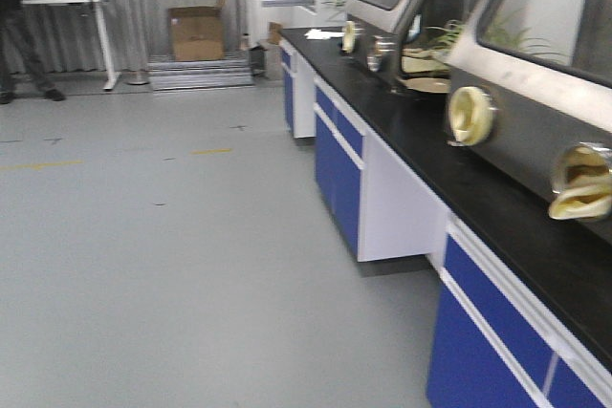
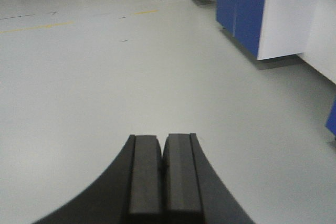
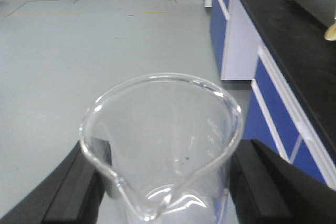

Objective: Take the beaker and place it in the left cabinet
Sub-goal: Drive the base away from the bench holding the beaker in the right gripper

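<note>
The clear glass beaker (image 3: 163, 145) fills the lower half of the right wrist view, its pour spout toward the camera and faint white markings on its wall. My right gripper (image 3: 165, 182) is shut on it, one black finger on each side, and holds it in the air above the grey floor. In the left wrist view my left gripper (image 2: 163, 171) is shut, its two dark pads pressed together with nothing between them, over bare floor. The left cabinet is out of view in every frame.
A long counter with a black top (image 1: 478, 188) and blue fronts (image 1: 339, 174) runs along the right, carrying grey glove boxes (image 1: 535, 74). A cardboard box (image 1: 196, 33) and a standing person (image 1: 19, 26) are at the far end. Grey floor (image 1: 163, 236) spreads to the left.
</note>
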